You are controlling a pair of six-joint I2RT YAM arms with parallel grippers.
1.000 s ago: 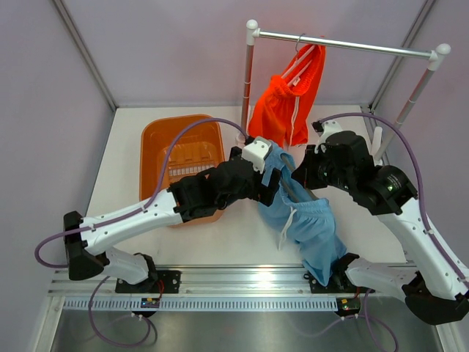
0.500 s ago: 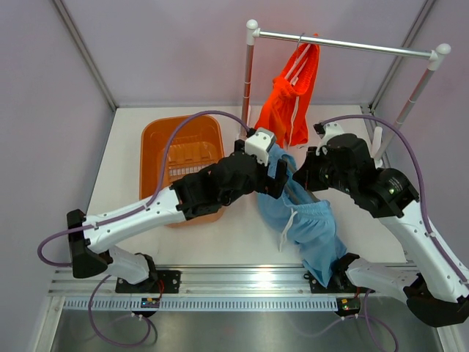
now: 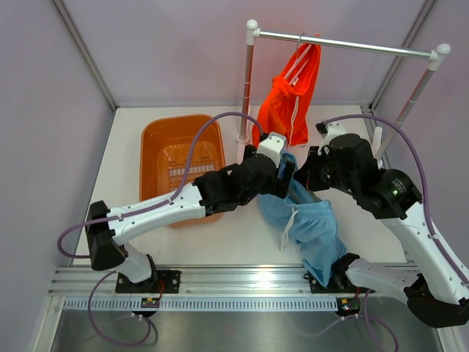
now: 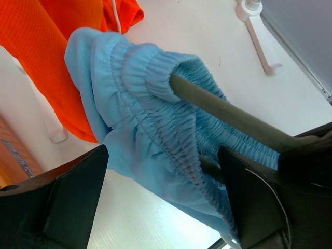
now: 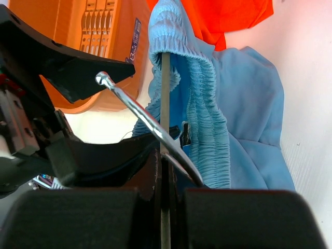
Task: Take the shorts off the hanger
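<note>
The light blue shorts [image 3: 306,222] hang by their waistband from a dark hanger [image 4: 228,116] and trail down onto the table. My right gripper [image 3: 311,173] is shut on the hanger; in the right wrist view [image 5: 165,161] the bar [image 5: 165,98] and its metal hook [image 5: 137,115] rise from the closed jaws. My left gripper [image 3: 283,173] is open, its fingers [image 4: 67,202] standing either side of the blue elastic waistband [image 4: 171,140] without pinching it. The orange shorts [image 3: 289,103] hang from the rail [image 3: 344,44] just behind.
An orange basket [image 3: 183,158] stands on the table at the left, under my left arm. The rack's white posts [image 3: 248,81] and foot [image 4: 259,44] stand close behind both grippers. Grey walls close in the table.
My left arm has moved right and forward, bringing its open gripper up to the blue waistband. The orange shorts have swung back to hang straighter. The right gripper has barely moved.
</note>
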